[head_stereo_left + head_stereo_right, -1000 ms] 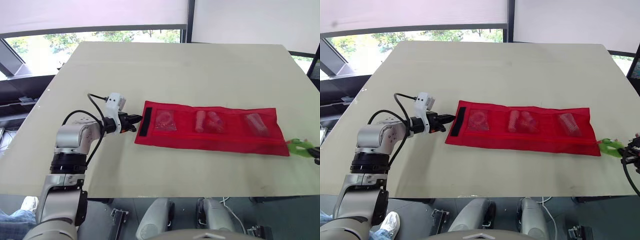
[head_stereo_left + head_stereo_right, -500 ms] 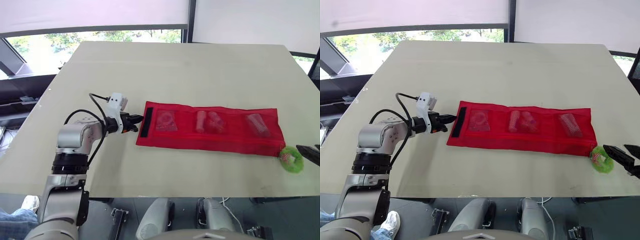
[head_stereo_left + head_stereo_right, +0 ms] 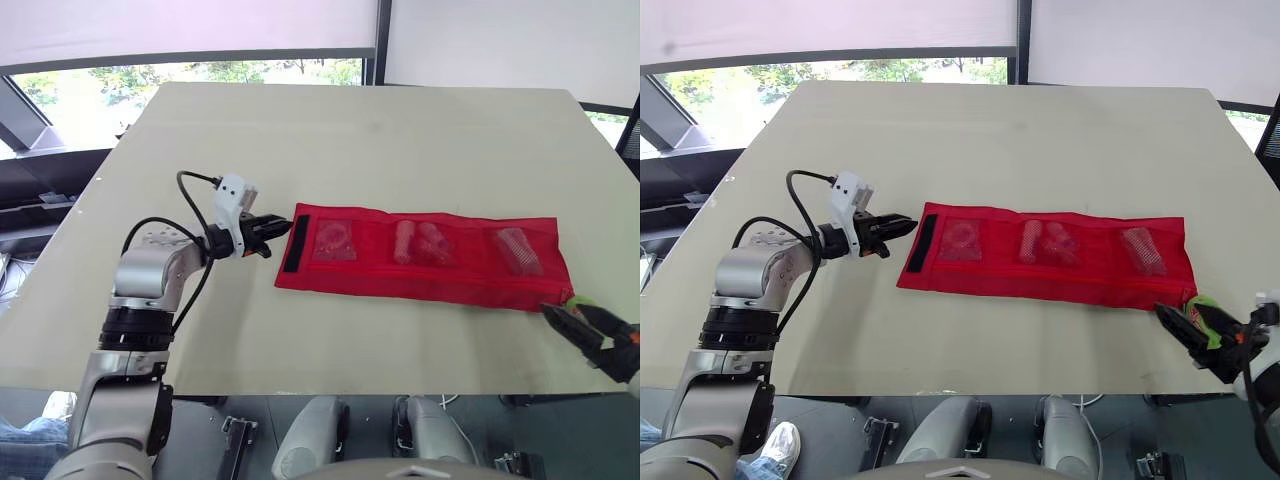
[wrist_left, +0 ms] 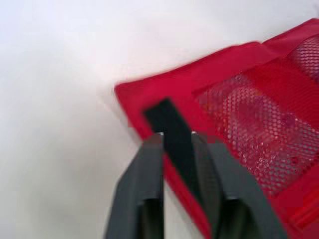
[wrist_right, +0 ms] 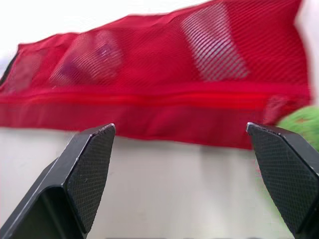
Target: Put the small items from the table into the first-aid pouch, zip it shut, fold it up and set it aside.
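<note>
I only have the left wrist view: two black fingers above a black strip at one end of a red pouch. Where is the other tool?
Observer: The right tool is at the opposite end of the pouch, off its near corner, with its fingers wide apart.
Operator: Anything lying outside the pouch?
Observer: A small green piece sits at that corner, close to the right tool. I cannot tell whether it is attached to the pouch.
Operator: What about the pockets past the one I see?
Observer: The middle mesh pocket and the end mesh pocket are both filled.
</note>
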Robot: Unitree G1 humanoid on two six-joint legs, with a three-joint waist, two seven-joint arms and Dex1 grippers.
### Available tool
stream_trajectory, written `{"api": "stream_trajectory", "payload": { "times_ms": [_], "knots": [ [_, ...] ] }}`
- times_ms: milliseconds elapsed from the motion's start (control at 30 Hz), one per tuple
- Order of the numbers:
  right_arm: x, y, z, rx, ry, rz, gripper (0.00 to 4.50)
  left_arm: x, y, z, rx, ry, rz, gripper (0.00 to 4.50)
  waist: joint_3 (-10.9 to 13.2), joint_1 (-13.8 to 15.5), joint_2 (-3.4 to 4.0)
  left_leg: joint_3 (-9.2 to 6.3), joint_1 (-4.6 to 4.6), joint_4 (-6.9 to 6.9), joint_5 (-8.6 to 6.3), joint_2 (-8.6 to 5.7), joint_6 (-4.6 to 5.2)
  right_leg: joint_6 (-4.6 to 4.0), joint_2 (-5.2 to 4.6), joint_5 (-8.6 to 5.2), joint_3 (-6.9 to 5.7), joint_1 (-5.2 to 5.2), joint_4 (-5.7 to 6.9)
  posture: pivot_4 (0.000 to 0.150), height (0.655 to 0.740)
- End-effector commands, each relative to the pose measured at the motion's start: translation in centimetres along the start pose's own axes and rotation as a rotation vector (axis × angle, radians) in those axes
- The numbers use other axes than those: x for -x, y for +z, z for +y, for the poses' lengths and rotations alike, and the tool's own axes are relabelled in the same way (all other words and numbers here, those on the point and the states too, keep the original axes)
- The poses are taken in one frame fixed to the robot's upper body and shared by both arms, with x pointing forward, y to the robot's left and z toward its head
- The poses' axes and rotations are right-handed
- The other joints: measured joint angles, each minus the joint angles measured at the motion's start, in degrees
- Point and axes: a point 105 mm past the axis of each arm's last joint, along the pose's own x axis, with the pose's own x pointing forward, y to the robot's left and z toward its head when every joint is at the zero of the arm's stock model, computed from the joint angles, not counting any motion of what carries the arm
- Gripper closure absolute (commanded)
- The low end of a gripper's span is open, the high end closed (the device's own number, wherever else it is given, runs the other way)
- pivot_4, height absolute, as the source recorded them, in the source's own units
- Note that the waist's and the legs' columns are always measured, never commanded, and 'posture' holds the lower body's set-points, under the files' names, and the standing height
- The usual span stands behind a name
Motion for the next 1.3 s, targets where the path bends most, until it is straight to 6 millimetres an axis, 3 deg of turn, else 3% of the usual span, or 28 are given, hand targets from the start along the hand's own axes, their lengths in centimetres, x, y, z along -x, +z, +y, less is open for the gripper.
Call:
{"api": "stream_trajectory", "payload": {
  "times_ms": [33, 100, 167, 300, 400, 500, 600, 967, 1300],
  "knots": [
    [0.0, -0.4, -0.4, -0.013, -0.033, -0.011, 0.0, 1.0, 1.7, 0.5, -0.102, 0.001, -0.077, 1.64, 0.0, 0.03, 0.01, 0.0, 0.0, 0.0, 0.0, 0.0, 0.0, 0.0, -0.01, 0.0, 0.0, 0.0, 0.0, 0.15, 0.7395],
    [-0.1, -1.2, -0.5, -0.059, -0.042, -0.012, 0.0, 1.4, 3.6, 0.1, -0.124, -0.034, -0.163, 1.03, 0.01, 0.03, 0.0, -0.01, 0.0, 0.0, 0.0, 0.0, 0.01, -0.09, -0.01, -0.06, 0.0, 0.0, 0.0, 0.15, 0.7395],
    [-0.4, -1.8, -0.7, -0.088, -0.063, -0.01, 0.0, 1.8, 5.8, -2.0, -0.157, -0.158, -0.26, 0.03, 0.01, 0.03, 0.01, -0.01, 0.0, 0.0, -0.01, 0.01, 0.01, -0.21, -0.01, -0.13, -0.01, 0.0, 0.0, 0.15, 0.7395],
    [-2.0, -2.5, -0.5, -0.135, -0.122, -0.036, 0.0, 2.2, 7.8, -6.2, -0.215, -0.388, -0.321, 0.03, 0.01, -0.08, 0.02, 0.0, -0.01, 0.0, 0.0, 0.01, 0.01, -0.21, -0.01, -0.13, 0.0, 0.0, -0.01, 0.15, 0.7395],
    [-2.7, -2.9, -0.5, -0.114, -0.162, -0.042, 0.0, 2.4, 8.6, -8.3, -0.238, -0.474, -0.339, 0.03, 0.01, -0.32, 0.05, 0.01, 0.03, 0.0, 0.0, 0.01, 0.0, -0.21, 0.01, -0.13, 0.0, 0.0, 0.0, 0.15, 0.7395],
    [-2.9, -2.5, -2.8, -0.069, -0.343, -0.106, 0.0, 3.0, 9.6, -11.0, -0.246, -0.6, -0.365, 0.03, 0.01, -0.37, 0.05, 0.01, 0.04, 0.0, 0.01, 0.01, -0.01, -0.2, 0.07, -0.13, 0.0, 0.01, 0.01, 0.15, 0.7395],
    [-2.9, -2.0, -3.5, 0.053, -0.411, -0.137, 0.0, 3.5, 9.9, -12.7, -0.264, -0.684, -0.359, 0.03, 0.01, -0.17, 0.06, 0.04, 0.04, 0.0, 0.02, -0.03, -0.01, -0.03, 0.09, -0.04, 0.03, 0.01, 0.02, 0.15, 0.7395],
    [-3.2, -0.4, -4.7, 0.093, -0.475, -0.262, 0.0, 4.1, 10.0, -14.7, -0.299, -0.784, -0.343, 0.03, 0.05, -0.96, 0.12, 0.03, 0.13, 0.0, 0.1, -0.01, -0.14, 0.0, 0.25, -0.03, 0.11, 0.02, 0.08, 0.15, 0.7395],
    [-5.1, -0.3, -5.5, -0.173, -0.343, -0.333, 0.0, 4.7, 9.9, -15.8, -0.327, -0.848, -0.344, 0.03, 0.06, -1.42, 0.15, 0.05, 0.14, 0.0, 0.11, 0.02, -0.15, -0.02, 0.3, -0.02, 0.16, 0.03, 0.09, 0.15, 0.7395]
  ]
}}
